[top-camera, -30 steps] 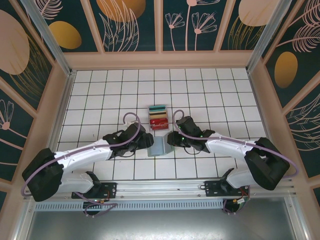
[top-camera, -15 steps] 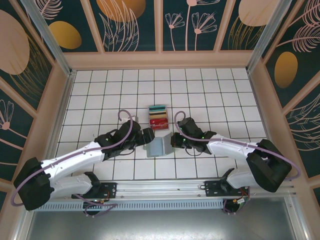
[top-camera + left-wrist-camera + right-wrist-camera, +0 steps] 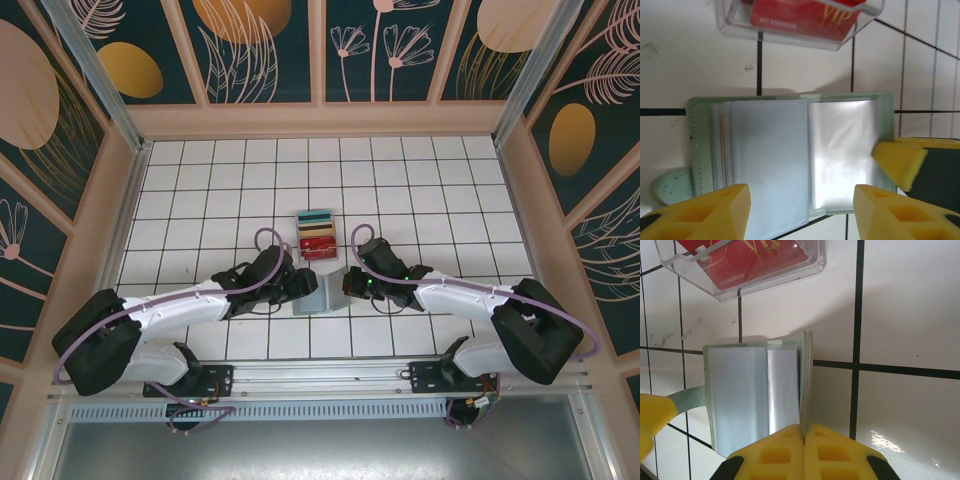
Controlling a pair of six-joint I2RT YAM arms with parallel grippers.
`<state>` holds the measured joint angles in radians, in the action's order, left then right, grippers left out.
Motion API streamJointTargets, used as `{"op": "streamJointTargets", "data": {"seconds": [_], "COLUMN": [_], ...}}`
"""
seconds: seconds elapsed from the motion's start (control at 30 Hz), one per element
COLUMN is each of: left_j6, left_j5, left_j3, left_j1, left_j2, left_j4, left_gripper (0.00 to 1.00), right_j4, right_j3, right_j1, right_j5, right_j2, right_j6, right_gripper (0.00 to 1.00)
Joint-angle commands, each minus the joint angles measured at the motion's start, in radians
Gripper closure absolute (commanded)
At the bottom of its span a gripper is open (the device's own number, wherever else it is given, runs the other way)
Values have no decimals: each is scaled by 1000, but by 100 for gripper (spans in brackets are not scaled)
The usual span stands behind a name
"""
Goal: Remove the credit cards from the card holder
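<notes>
Open card holder [image 3: 771, 159]: sleeves [image 3: 840, 150] glare-white, contents unreadable.

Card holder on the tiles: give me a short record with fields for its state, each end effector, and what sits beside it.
card holder: open on the tiles, clear sleeves showing
left end effector: open, fingers either side of the holder's near edge
right end effector: shut on the holder's raised cover
cards in sleeves: cannot tell
clear tray: apart from the holder, red card inside
</notes>
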<state>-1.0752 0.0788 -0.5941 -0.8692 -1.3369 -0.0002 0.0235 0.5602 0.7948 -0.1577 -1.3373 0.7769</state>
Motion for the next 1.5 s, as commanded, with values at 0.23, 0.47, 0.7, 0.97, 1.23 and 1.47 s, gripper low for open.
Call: {"op": "streamJointTargets", "data": {"seconds": [0.23, 0.47, 0.7, 0.97, 1.23, 1.47], "left_j6": [6, 15, 21, 40, 37, 41], "left_j5": [32, 62, 102, 111, -63, -1], "left_j3": [13, 7, 7, -23, -66, -54], "left_j1": [3, 3, 3, 3, 4, 4], "left_j2": [-85, -128, -104, -94, -51, -49], "left_j4": [17, 46, 109, 89, -150, -56], "left_gripper": [44, 44, 44, 39, 35, 37], "right_j4": [-30, -34, -42, -45, -40, -40], "right_j3": [-2, -3, -12, -11, -8, -7], "right_j1": [10, 12, 15, 17, 16, 18], "right_j5": [6, 4, 4, 0, 3, 2], "right_j2": [1, -5, -6, -14, -14, -16], "right_j6": [18, 20, 24, 23, 20, 21], "right_gripper": [100, 100, 100, 100, 100, 100]}}
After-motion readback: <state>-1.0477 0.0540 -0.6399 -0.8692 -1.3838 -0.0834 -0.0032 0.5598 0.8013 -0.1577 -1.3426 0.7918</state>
